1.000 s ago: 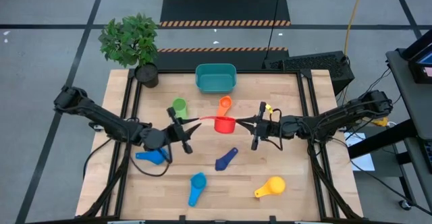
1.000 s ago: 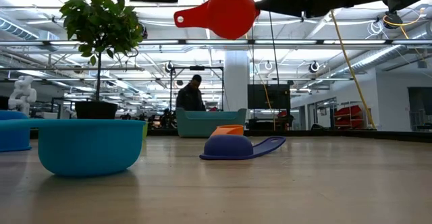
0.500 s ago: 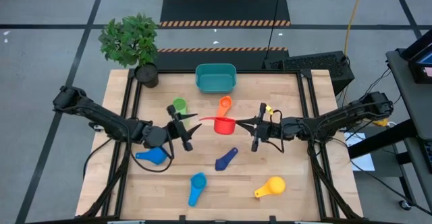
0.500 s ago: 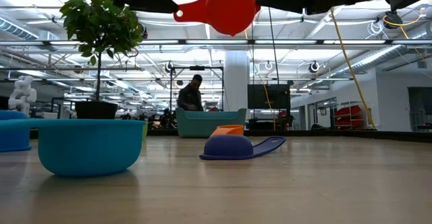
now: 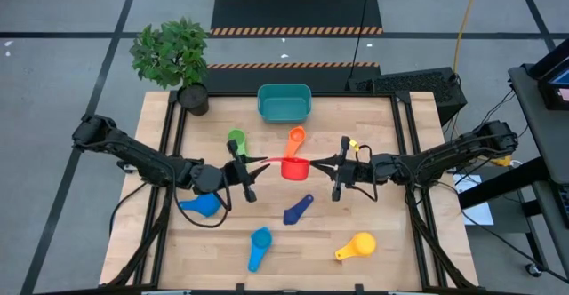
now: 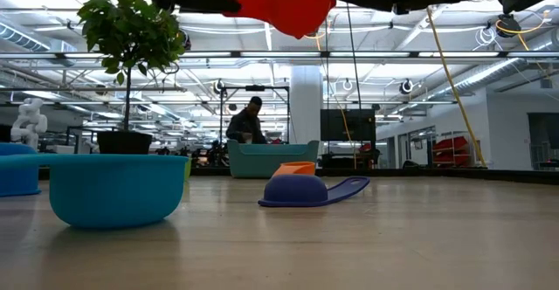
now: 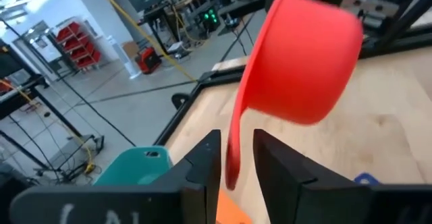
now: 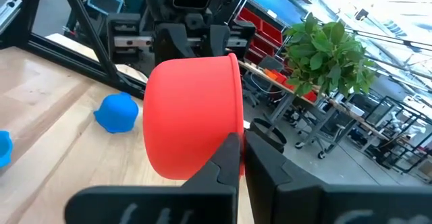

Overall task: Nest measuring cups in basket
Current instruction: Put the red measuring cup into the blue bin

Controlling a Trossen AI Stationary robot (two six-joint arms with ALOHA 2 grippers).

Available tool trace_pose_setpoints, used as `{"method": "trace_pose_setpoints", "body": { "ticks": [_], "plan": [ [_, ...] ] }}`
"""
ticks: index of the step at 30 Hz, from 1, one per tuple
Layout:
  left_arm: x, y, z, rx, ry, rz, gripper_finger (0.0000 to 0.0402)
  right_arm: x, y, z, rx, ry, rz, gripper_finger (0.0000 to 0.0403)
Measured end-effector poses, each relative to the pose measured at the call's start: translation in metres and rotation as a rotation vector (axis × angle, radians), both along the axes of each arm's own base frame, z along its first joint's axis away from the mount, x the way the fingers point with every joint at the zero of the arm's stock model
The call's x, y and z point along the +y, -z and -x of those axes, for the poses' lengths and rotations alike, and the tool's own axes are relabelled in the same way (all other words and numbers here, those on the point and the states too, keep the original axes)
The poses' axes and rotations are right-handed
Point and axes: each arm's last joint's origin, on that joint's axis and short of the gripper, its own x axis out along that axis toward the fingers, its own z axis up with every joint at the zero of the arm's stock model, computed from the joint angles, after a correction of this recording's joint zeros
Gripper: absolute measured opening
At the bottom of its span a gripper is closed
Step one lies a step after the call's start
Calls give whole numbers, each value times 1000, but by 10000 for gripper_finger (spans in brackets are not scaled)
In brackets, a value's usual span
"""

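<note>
**Inspector:** You have the small red round plastic measuring cup (image 5: 295,166) held in the air between both tools, above the middle of the wooden tabletop (image 5: 391,259). The right tool (image 5: 324,163) is pinched fully shut on the cup's rim. The left tool (image 5: 259,163) stands narrowly parted astride the flat handle; I cannot tell whether it presses on it.

**Operator:** How will it handle?

**Inspector:** By its look, light, stiff and smooth, so apt to slip or swivel in a thin pinch. Your surest holds are the flat handle or the rim wall, taken squarely. The teal-blue rectangular plastic basket (image 5: 284,104) lies well beyond the tools, near the far edge.

**Operator:** Which view should I trust?

**Inspector:** The high view places basket, cup and both tools together. The left wrist view alone shows the handle lying in the gap between the left fingers (image 7: 201,162). The right wrist view shows the right fingers (image 8: 229,158) biting the rim. The low view confirms that the cup hangs clear of the tabletop.
</note>
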Motion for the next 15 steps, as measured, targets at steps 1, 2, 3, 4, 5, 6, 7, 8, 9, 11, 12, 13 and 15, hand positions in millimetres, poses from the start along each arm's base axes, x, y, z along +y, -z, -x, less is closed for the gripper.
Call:
{"method": "trace_pose_setpoints", "body": {
  "ticks": [1, 2, 3, 4, 5, 6, 7, 8, 9, 11, 12, 13, 15],
  "plan": [
    [-1, 0, 0, -2, 4, -3, 89, 0, 0, 0, 0, 0, 0, 0],
    [-1, -1, 0, -2, 5, -7, 88, 0, 0, 0, 0, 0, 0, 0],
    [-1, 0, 0, 0, 8, -8, 88, 0, 0, 0, 0, 0, 0, 0],
    [-1, 0, 0, 0, 8, -10, 88, 0, 0, 0, 0, 0, 0, 0],
    [-1, -1, 0, 0, 6, -11, 88, 0, 0, 0, 0, 0, 0, 0],
    [-1, -1, 0, 1, 7, -13, 88, 0, 0, 0, 0, 0, 0, 0],
    [-1, 0, 0, 4, 7, -19, 88, 0, 0, 0, -1, 0, 0, 0],
    [-1, 0, 0, 7, 8, -23, 88, 0, 0, 0, -2, 0, 0, 0],
    [-1, 0, 0, 10, 8, -25, 87, 0, -1, 0, -6, 0, -1, 0],
    [-1, 0, 0, 13, 0, -32, 77, 0, -1, 0, -8, 0, -3, 0],
    [-1, 0, 1, 17, -7, -40, 67, 0, -1, 0, -8, 0, -2, 0],
    [0, 0, 1, 20, -12, -45, 53, 0, -1, 0, -8, 0, -2, 0],
    [0, 0, 1, 24, -14, -55, 20, 0, -1, 0, -7, 1, -2, 0]
  ]
}}
